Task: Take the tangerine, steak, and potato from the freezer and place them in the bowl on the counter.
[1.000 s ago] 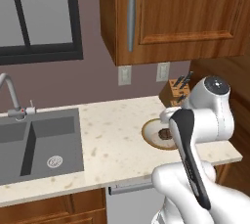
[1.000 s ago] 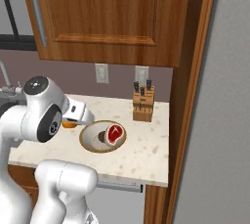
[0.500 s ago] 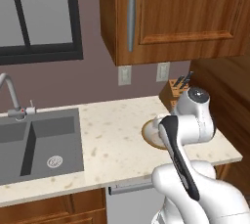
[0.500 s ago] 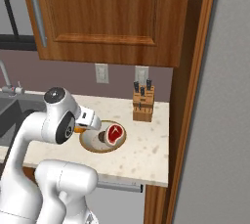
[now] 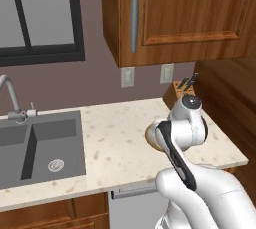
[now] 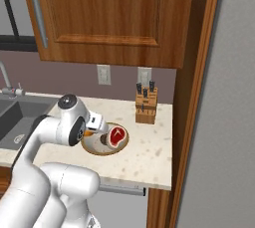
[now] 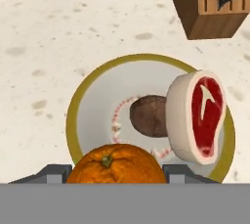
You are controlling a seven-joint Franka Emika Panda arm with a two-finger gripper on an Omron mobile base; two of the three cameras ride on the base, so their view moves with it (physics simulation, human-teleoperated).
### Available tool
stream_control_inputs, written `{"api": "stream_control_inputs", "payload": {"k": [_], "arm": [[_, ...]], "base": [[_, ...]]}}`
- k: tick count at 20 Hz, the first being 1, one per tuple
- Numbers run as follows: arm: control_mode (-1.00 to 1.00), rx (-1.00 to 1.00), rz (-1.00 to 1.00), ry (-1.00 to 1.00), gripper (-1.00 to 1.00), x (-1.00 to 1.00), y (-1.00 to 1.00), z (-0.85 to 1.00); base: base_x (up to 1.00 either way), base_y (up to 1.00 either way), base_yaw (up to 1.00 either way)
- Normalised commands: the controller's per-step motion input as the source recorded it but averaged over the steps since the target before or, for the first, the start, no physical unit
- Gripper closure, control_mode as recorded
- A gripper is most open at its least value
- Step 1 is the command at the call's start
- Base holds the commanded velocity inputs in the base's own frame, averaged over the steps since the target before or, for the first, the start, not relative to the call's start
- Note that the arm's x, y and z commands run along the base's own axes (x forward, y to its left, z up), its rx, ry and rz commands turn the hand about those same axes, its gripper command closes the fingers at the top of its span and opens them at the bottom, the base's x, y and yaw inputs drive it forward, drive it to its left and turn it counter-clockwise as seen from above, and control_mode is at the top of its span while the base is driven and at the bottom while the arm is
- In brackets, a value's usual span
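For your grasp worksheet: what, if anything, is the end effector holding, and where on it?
The tangerine, gripped across its sides by the end effector, above the bowl.

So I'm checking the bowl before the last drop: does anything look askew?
The steak stands on edge, leaning over the potato rather than lying flat in the bowl. The tangerine sits between the end effector fingertips above the bowl.

The tangerine (image 7: 116, 165) is bright orange with a green stem dot. The steak (image 7: 197, 116) is red with a cream fat rim. The potato (image 7: 148, 116) is dull brown. The bowl (image 7: 93, 100) is pale inside, mustard-rimmed, on the beige speckled countertop (image 7: 44, 47).
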Motion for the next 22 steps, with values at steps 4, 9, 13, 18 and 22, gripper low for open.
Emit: {"api": "stream_control_inputs", "payload": {"k": [4, 9, 13, 18, 22], "arm": [[-1.0, 0.0, 0.0, 0.08, 1.0, 0.54, 0.0, -0.34], [-1.0, 0.0, 0.0, 0.11, 1.0, 0.41, 0.03, -0.36], [-1.0, 0.0, 0.0, 0.04, 1.0, 0.25, 0.01, -0.42], [-1.0, 0.0, 0.0, 0.0, 1.0, 0.08, 0.0, -0.35], [-1.0, 0.0, 0.0, -0.01, 1.0, 0.0, 0.06, -0.36]], "base": [[0.0, 0.0, 0.0], [0.0, 0.0, 0.0], [0.0, 0.0, 0.0], [0.0, 0.0, 0.0], [0.0, 0.0, 0.0]]}}
